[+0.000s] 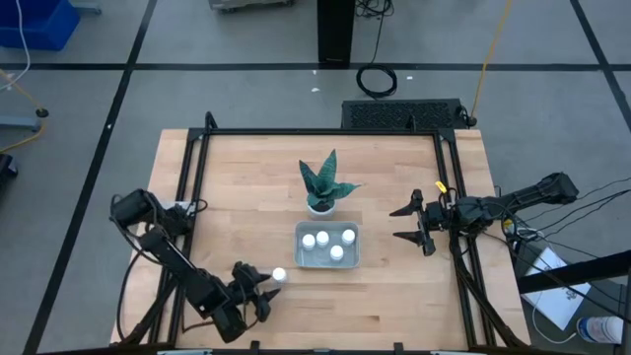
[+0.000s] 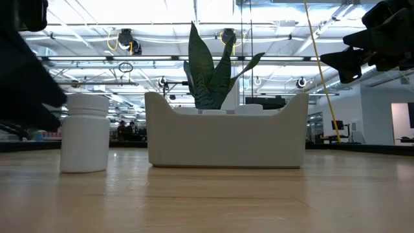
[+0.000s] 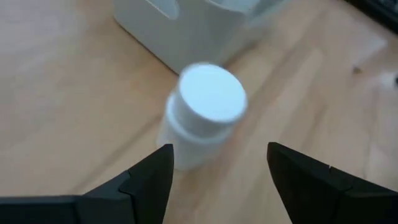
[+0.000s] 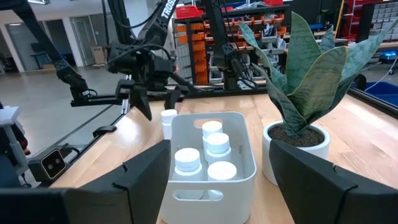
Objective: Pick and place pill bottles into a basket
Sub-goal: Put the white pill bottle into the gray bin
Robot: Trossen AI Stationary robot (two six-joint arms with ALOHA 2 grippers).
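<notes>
One white pill bottle (image 1: 279, 275) stands upright on its base on the wooden table, near the front left, just left of the basket (image 1: 299, 247). The pale basket holds several more upright white bottles (image 1: 322, 240). My left gripper (image 1: 264, 291) is open and slants down toward the lone bottle (image 3: 205, 112), which stands just beyond its fingertips, clear of them. The right wrist view shows those fingers (image 4: 144, 106) about level with the bottle's top. My right gripper (image 1: 419, 225) waits open and level at the table's right edge.
A small white pot with a green spiky plant (image 1: 320, 187) stands right behind the basket. A black frame rail (image 1: 320, 131) runs round the table's far and side edges. Bare wood lies between the basket and my right gripper.
</notes>
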